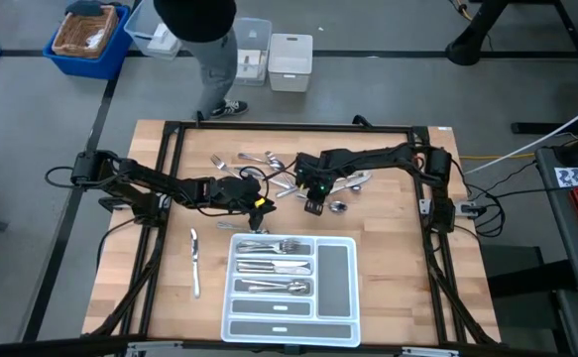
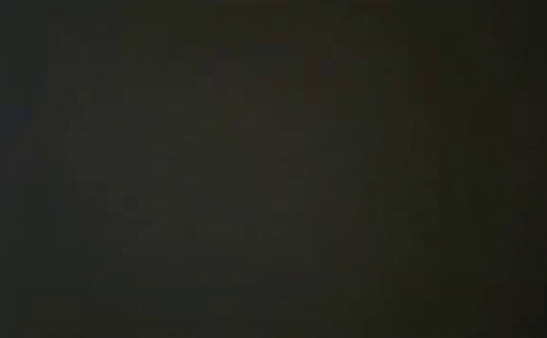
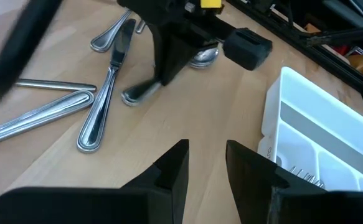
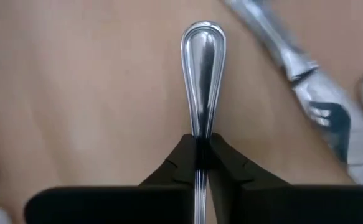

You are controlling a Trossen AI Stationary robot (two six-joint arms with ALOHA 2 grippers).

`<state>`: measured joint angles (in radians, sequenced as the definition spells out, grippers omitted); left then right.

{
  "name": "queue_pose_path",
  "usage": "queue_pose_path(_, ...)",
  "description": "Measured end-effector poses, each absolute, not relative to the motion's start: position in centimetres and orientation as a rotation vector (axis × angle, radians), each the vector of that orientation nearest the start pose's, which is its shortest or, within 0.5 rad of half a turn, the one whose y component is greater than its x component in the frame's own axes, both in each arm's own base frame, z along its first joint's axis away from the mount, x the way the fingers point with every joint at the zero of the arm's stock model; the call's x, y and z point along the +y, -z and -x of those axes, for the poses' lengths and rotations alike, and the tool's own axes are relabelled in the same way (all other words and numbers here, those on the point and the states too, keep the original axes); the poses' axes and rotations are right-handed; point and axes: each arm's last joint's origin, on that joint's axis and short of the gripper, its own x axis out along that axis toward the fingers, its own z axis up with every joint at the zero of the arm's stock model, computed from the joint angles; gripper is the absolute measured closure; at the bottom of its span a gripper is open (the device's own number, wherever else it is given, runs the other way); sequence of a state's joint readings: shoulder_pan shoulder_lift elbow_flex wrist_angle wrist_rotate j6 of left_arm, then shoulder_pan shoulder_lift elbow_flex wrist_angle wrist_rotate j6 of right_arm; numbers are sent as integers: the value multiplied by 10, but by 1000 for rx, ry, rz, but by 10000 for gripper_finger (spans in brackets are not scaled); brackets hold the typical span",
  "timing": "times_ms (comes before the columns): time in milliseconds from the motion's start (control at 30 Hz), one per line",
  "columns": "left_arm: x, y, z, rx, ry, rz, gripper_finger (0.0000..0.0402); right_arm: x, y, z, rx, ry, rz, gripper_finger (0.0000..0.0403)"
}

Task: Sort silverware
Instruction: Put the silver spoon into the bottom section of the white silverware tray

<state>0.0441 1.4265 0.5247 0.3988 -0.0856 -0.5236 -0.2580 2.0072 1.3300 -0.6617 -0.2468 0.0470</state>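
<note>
Loose silverware (image 1: 259, 164) lies scattered on the wooden table behind the white tray (image 1: 356, 288), also seen in the left wrist view (image 3: 306, 124). My right gripper (image 1: 313, 203) stands over the pile's near edge, shut on one slim silver piece (image 4: 203, 50). That piece's other end, a spoon's bowl, shows just right of the gripper. My left gripper (image 3: 206, 162) hovers open just left of it with nothing between its fingers. The low view is dark. My right gripper pinches the piece's slim handle (image 4: 200, 140) between its two fingers, a little back from the broad rounded end (image 3: 134, 94). The fingers come steeply from above and close on the handle's two sides. That rounded end looks to lie on the table.
The tray holds forks, knives and spoons in its left compartments (image 1: 274, 266). A single knife (image 1: 195, 263) lies on the table left of the tray. More forks and spoons (image 3: 100, 106) lie near my right gripper. A person (image 1: 214, 50) stands beyond the table's far edge.
</note>
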Motion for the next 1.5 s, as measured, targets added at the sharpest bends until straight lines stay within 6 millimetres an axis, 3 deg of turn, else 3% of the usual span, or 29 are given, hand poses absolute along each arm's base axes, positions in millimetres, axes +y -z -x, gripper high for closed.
queue_pose_path(300, 15, -163, -266, 455, -270, 498, 306, -90, -166, -391, 1165, -107, -453, 389)
queue_pose_path(467, 18, -159, -264, 448, -390, 493, 306, -92, -182, -405, 1043, -141, -474, 389)
queue_pose_path(967, 29, -149, -255, 503, -613, 533, 306, -91, -195, -415, 923, -250, -495, 388)
queue_pose_path(1333, 32, -149, -255, 506, -604, 571, 306, -91, -195, -415, 922, -252, -515, 388)
queue_pose_path(1500, 28, -156, -254, 514, -487, 638, 306, -75, -196, -417, 949, -287, -593, 390)
